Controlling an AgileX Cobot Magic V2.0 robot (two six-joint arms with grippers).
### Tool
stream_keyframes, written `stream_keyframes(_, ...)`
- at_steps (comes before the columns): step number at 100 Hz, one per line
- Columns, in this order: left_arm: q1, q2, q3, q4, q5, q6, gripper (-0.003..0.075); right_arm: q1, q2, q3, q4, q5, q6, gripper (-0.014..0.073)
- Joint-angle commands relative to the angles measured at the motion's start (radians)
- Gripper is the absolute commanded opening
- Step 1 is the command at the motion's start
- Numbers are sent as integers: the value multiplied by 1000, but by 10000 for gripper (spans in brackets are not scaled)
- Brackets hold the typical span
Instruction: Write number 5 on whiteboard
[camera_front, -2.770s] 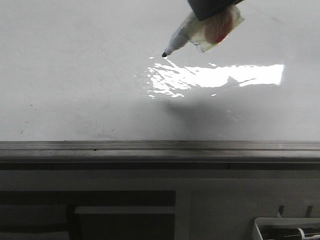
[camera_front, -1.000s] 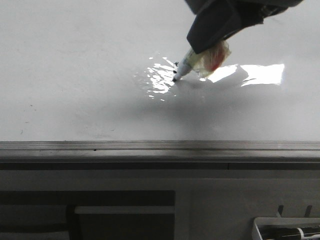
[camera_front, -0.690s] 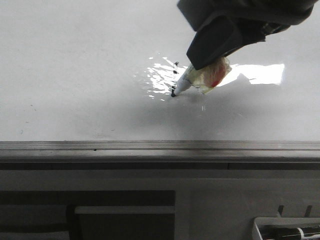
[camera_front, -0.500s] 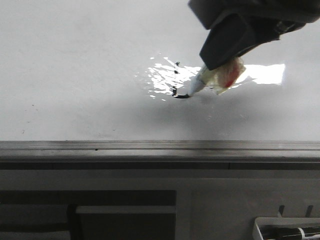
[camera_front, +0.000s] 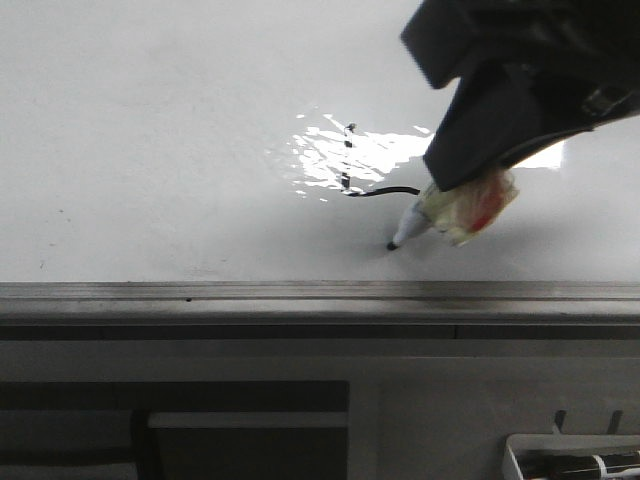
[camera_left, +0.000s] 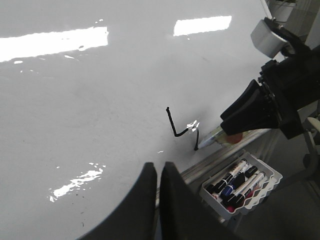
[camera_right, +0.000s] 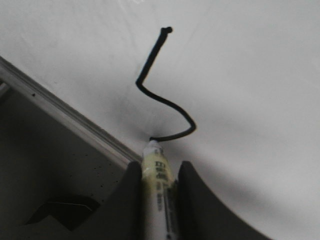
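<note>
My right gripper (camera_right: 156, 172) clamps marker pen (camera_right: 159, 172), tip on whiteboard (camera_front: 150, 150). Number 5 (camera_right: 160, 95) lies just beyond tip, bowl hooking back; top bar lacking. My left gripper (camera_left: 156, 175) pinched closed, idle.

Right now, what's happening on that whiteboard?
The right gripper is holding a marker pen with its tip on the whiteboard, partway through drawing the number 5. The vertical stroke and most of the rounded hook are drawn; the top bar is not yet there. The left gripper hovers shut nearby, holding nothing. A tray of spare markers sits beside the board's edge.
</note>
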Motion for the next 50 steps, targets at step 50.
stream_keyframes(50, 1, 6, -26, -5, -79, -5, -20, 111, -88, -121, -131, -42, -19, -57)
